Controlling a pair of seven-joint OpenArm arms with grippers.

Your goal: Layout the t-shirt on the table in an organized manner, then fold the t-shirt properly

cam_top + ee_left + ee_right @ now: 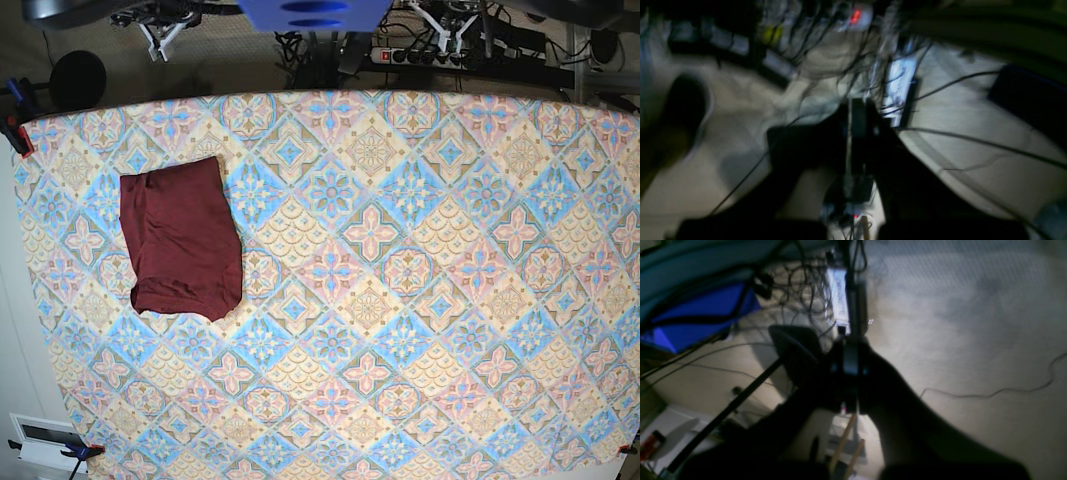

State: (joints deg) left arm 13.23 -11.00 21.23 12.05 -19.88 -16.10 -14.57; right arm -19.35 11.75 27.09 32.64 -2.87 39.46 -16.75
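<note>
The table (420, 300) fills the base view. The t-shirt (180, 240) lies folded at its left, lower edge uneven. Both arms hang off the table, left fingers (857, 120) and right fingers (851, 363) clenched, empty. Any further tug risks undoing the fold.

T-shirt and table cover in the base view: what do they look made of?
T-shirt: soft matte fabric, probably a knit; dark maroon, plain, no shine, faint fine ribbing, limp uneven bottom edge. Table: seems covered by a printed cloth in pastel blue, pink and cream diamond tiles; flat and matte, held by clamps at the corners. The weave is too fine to tell.
</note>
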